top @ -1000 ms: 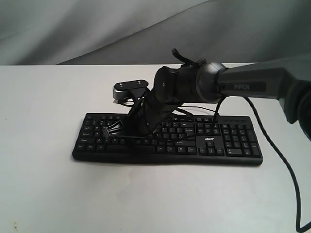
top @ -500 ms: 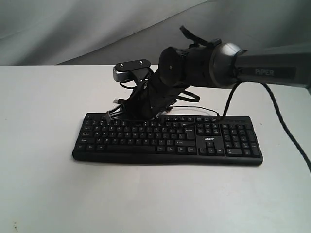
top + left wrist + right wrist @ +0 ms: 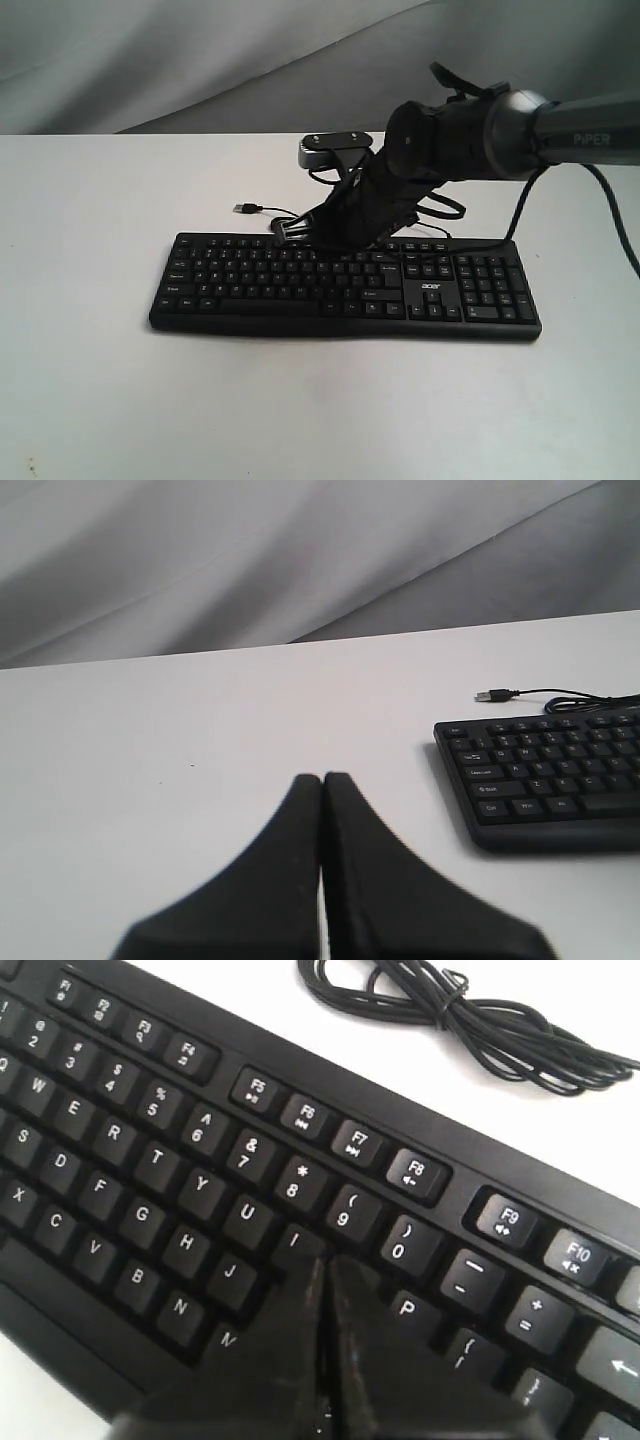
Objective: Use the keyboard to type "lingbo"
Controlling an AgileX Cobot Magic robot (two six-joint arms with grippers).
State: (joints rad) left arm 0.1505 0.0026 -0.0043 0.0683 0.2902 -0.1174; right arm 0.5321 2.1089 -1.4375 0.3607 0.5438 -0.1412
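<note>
Far left, caught only by the left wrist view: left gripper (image 3: 322,780), clenched, fingers pressed flat together on nothing, over bare white table (image 3: 150,740). Sits well apart from the keyboard (image 3: 545,770), with the right part cut off by that picture's edge.

Next, loose on the table behind the keyboard's left half: the USB plug (image 3: 243,208), with its thin cable (image 3: 272,211) vanishing behind the right arm.

Keyboard itself: flat in the middle of the table, long axis left to right across the exterior view. Faces the camera, legends upright, number pad and white acer logo (image 3: 430,288) at the right end.

Over its middle, slanting down from the right: right gripper (image 3: 285,228), likewise clenched and empty. Fingertips (image 3: 305,1280) by the I key in the wrist view, covering the keys between J and P. Touching or just above, cannot tell.

Function-row keys behind the arm hidden in the exterior view.
</note>
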